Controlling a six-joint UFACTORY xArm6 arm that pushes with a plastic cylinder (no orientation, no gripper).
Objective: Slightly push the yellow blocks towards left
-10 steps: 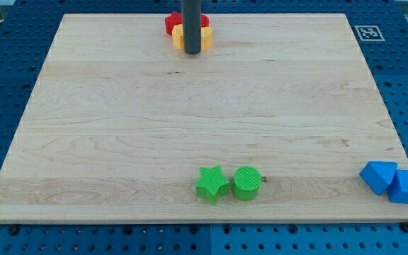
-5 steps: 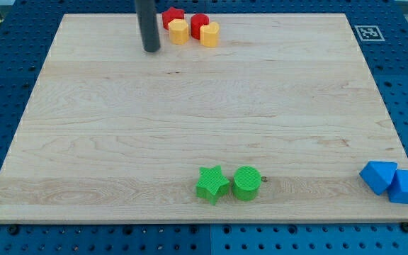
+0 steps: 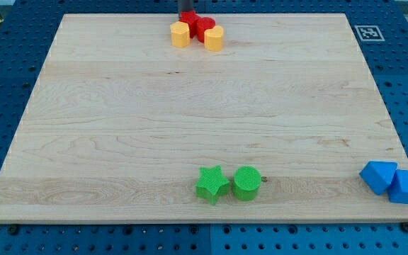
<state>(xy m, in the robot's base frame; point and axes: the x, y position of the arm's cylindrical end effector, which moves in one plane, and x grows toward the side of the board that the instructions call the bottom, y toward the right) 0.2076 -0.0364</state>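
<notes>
Two yellow blocks lie at the view's top centre: one [image 3: 180, 34] on the left and one [image 3: 214, 39] on the right. Two red blocks sit packed between and behind them, a cylinder [image 3: 204, 27] and a second red block [image 3: 190, 18] whose shape I cannot make out. My tip [image 3: 188, 14] is at the board's top edge, just behind the red blocks, above and between the yellow ones. Only a short stub of the rod shows.
A green star [image 3: 212, 183] and a green cylinder [image 3: 246, 183] sit side by side near the board's bottom edge. Two blue blocks [image 3: 378, 176] [image 3: 407, 187] lie at the bottom right, partly off the board. A fiducial tag [image 3: 367, 32] marks the top right corner.
My tip moved left away from the cluster, then back right and up behind the red blocks. The left red block shifted right and both yellow blocks slid slightly towards the view's bottom.
</notes>
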